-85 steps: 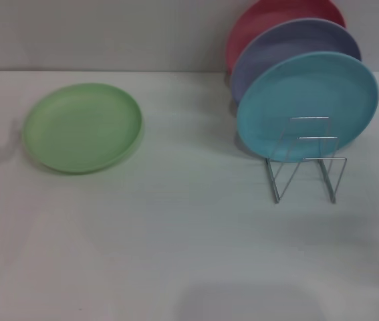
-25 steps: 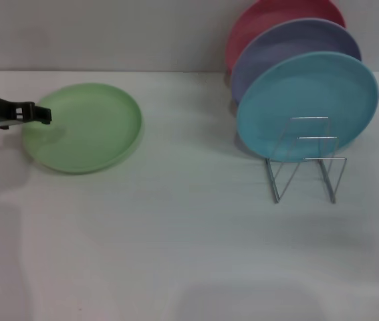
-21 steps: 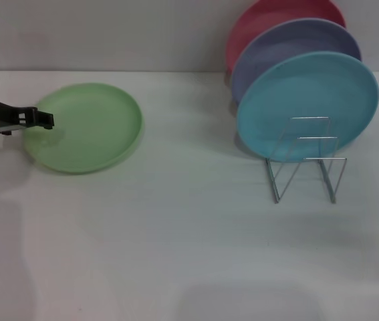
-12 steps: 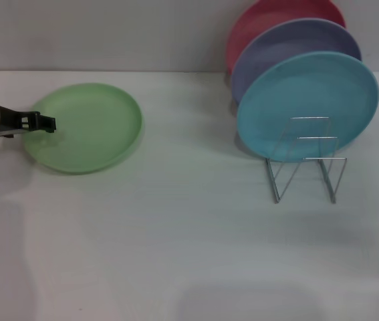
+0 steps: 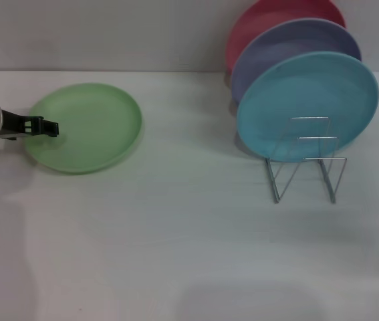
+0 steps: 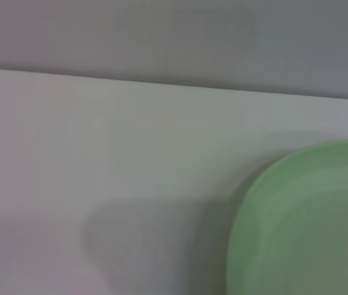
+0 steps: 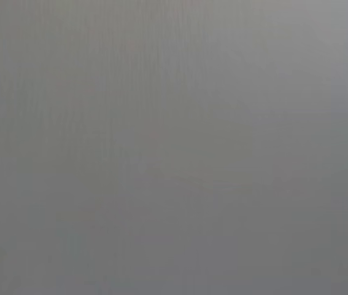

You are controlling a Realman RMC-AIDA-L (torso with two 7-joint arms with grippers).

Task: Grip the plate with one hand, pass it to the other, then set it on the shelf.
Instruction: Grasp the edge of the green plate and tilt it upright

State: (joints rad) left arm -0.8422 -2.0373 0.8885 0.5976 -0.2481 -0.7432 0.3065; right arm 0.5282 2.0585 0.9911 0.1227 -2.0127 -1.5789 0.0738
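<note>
- White, matte tabletop lay before me, grey wall behind.
- Round, shallow, light green plate lay flat on my left side.
- My left gripper reached its near-left rim; whether those fingers were parted, I couldn't tell.
- Thin wire shelf stood well apart, holding the turquoise plate, lavender plate and red plate upright.

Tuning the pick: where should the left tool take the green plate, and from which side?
Take the green plate by its raised rim on the robot's left edge, coming in low from the left, where the left tool already sits. The plate lies flat on the table, so only the thin lip offers a pinch: one finger over, one under.
</note>
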